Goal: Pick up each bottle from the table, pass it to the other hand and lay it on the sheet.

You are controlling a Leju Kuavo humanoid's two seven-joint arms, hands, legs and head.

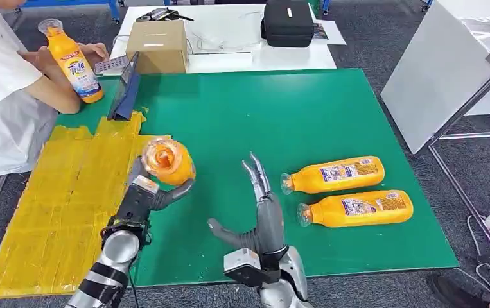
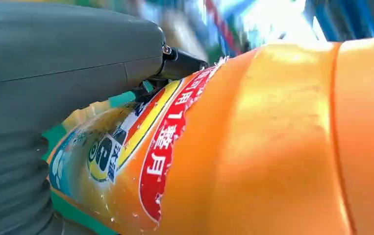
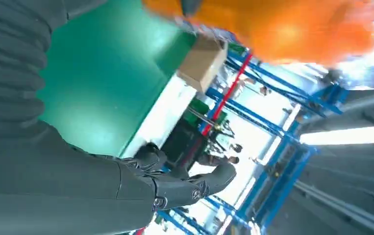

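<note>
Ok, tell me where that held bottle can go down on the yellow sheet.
The yellow sheet lies bare along its whole length, left of the left hand that holds the bottle. Its far end is crowded: a tablet and a person's arm border it. The two lying bottles sit on the green mat.

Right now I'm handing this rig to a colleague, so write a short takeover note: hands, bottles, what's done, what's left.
Left hand grips an orange bottle, lifted above the green mat near the edge of the yellow sheet.
Right hand is open, fingers apart, over the mat beside it; the handover looks done.
Two more bottles lie on the mat to the right.
A person at the far left holds another bottle upright.
No bottle lies on the sheet.
Left: lay the held bottle down, then handle the two lying ones.
</note>
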